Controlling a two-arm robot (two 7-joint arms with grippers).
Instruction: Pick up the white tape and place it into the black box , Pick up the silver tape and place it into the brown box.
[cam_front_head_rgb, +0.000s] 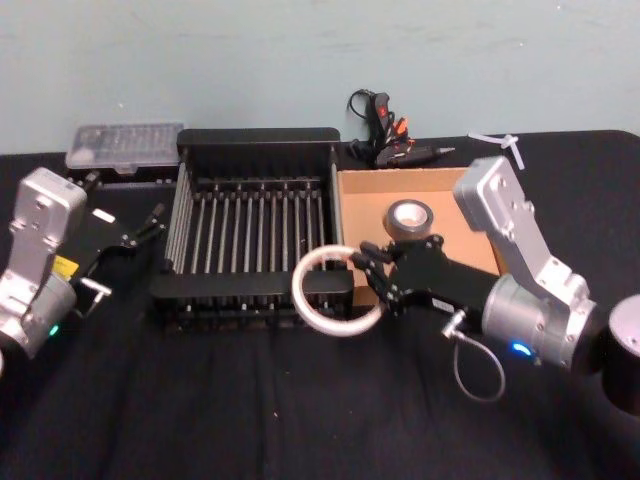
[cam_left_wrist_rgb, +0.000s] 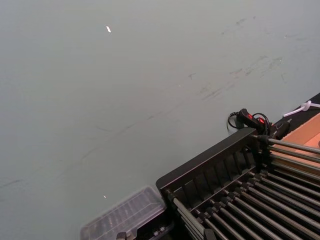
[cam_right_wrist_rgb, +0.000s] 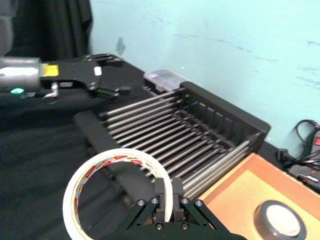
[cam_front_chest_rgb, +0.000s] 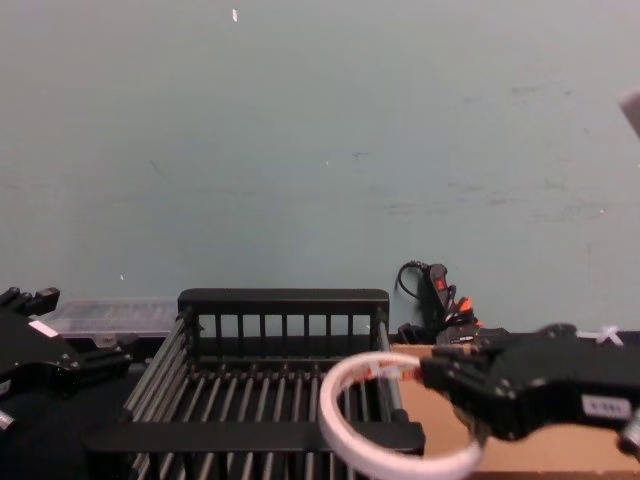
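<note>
My right gripper (cam_front_head_rgb: 366, 264) is shut on the rim of the white tape (cam_front_head_rgb: 300, 292), a flat ring with red print inside (cam_right_wrist_rgb: 75, 187). The ring hangs tilted above the front right corner of the black box (cam_front_head_rgb: 255, 140), a slatted crate. In the chest view the white tape (cam_front_chest_rgb: 332, 412) is in front of the crate's bars, with the right gripper (cam_front_chest_rgb: 432, 374) beside it. The silver tape (cam_front_head_rgb: 408, 218) lies flat inside the brown box (cam_front_head_rgb: 352, 215), right of the crate. My left gripper (cam_front_head_rgb: 152, 222) rests open, left of the crate.
A clear plastic parts case (cam_front_head_rgb: 125, 145) sits behind the crate's left corner. A black and orange corded tool (cam_front_head_rgb: 385, 130) lies behind the brown box, with a white strip (cam_front_head_rgb: 505, 143) further right. Black cloth covers the table (cam_front_head_rgb: 250, 400); a pale wall stands close behind.
</note>
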